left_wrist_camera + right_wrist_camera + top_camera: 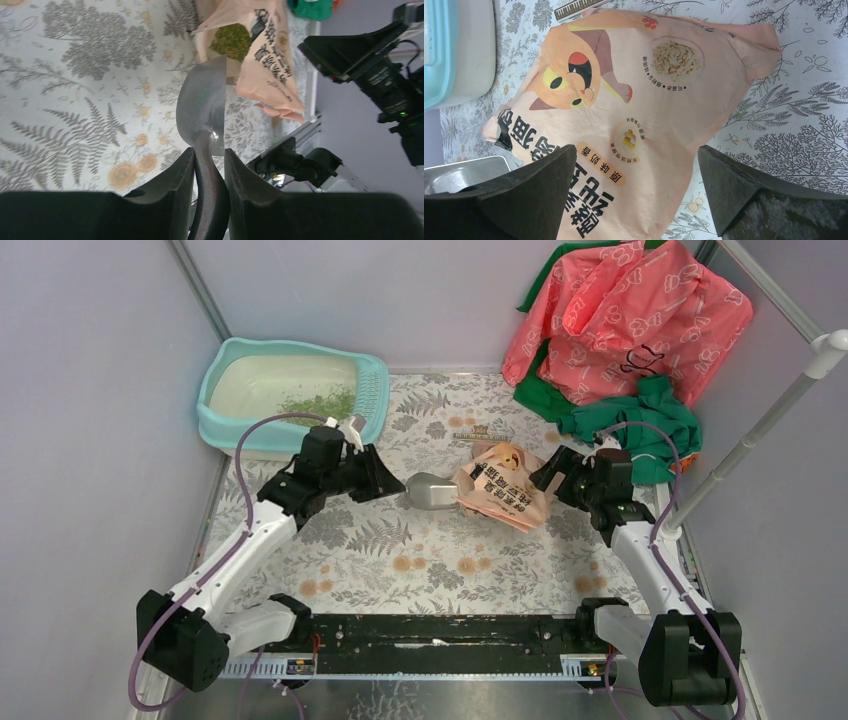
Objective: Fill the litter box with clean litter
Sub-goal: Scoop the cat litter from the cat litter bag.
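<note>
On the fern-patterned desk (400, 560), the left pincer (209, 152) is clamped on the handle of a grey scoop (202, 100), whose bowl points at the open mouth of a pink-orange bag (624, 100). The bag shows a cartoon cat and bold black Chinese characters. The right pincer (636, 155) stands wide apart at the bag's other side, gripping nothing. The litter box (372, 390) sits in the far left corner, behind the left pincer, with clean litter (320, 402) inside. Red and green cloth (620, 320) is heaped far right.
</note>
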`<state>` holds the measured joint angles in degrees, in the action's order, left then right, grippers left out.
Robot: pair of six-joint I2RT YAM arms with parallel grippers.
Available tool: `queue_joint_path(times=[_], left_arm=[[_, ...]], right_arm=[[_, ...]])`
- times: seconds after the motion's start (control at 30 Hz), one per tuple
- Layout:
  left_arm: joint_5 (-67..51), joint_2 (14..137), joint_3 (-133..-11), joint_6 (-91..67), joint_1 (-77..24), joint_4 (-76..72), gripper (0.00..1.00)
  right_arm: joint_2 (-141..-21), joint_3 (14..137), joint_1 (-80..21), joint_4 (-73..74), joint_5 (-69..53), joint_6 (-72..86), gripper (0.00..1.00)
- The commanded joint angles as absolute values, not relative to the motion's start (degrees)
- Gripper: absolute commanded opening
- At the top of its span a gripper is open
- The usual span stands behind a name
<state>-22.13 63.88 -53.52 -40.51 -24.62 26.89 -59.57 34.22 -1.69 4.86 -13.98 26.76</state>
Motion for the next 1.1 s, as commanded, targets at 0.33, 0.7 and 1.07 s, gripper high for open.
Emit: queue_joint_path(times=[0.33,0.7,1.07], left_arm=[[-24.5,67.8,-53.3,-45.3,-24.1,11.9,0.00],[-22.2,73.2,-52.9,-47.0,-24.7,8.4,0.00],[-14.6,82.2,-57.7,-49.7,-32.3,4.8,0.00]], right_arm=[[-58.1,35.3,-1.5,4.2,-12.4,25.5,1.00],[-58.8,34.8,-1.5,2.8,-13.0,26.3,1.00],[-58.4,34.8,-1.5,2.7,-12.3,26.6,1.00]])
